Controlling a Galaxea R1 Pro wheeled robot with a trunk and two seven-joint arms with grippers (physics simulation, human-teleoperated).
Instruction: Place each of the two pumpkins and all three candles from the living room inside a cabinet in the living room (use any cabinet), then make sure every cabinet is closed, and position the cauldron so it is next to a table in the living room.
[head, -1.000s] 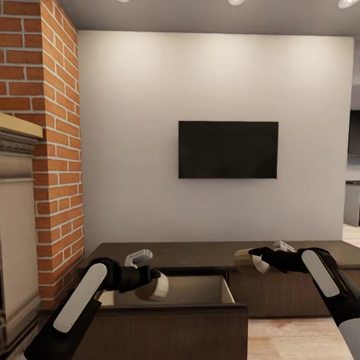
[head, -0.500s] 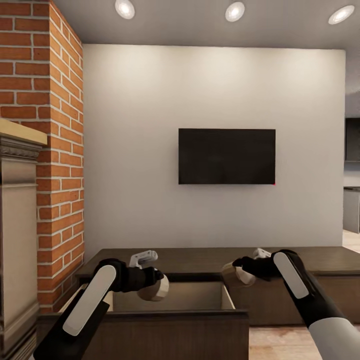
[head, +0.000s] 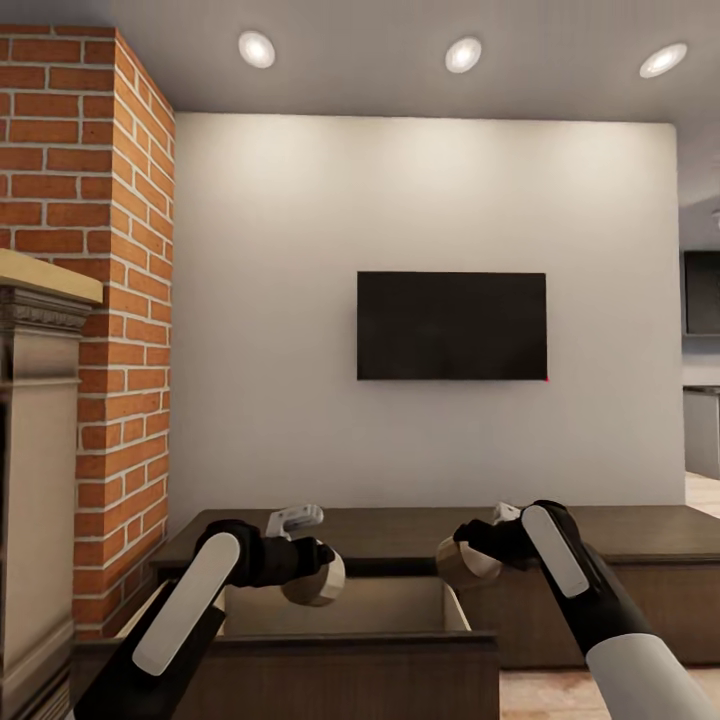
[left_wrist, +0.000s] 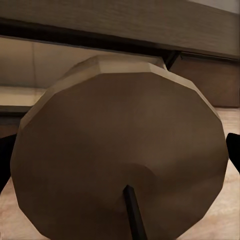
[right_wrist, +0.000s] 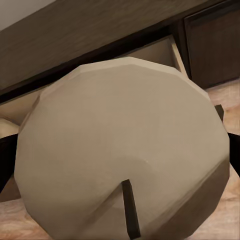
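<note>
- Below both arms, the cabinet (head: 600, 525) has one drawer (head: 340, 605) pulled open, its pale interior facing up.
- Left gripper (head: 318, 578) clamps a candle (head: 322, 582) just short of that interior, so it needs to go forward before lowering.
- Right gripper (head: 462, 562) grips another candle (head: 458, 565) at the drawer's right wall, so it needs to move slightly leftward.

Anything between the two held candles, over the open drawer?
Nothing; head view shows a bare gap between the left candle and right candle, above the drawer.
</note>
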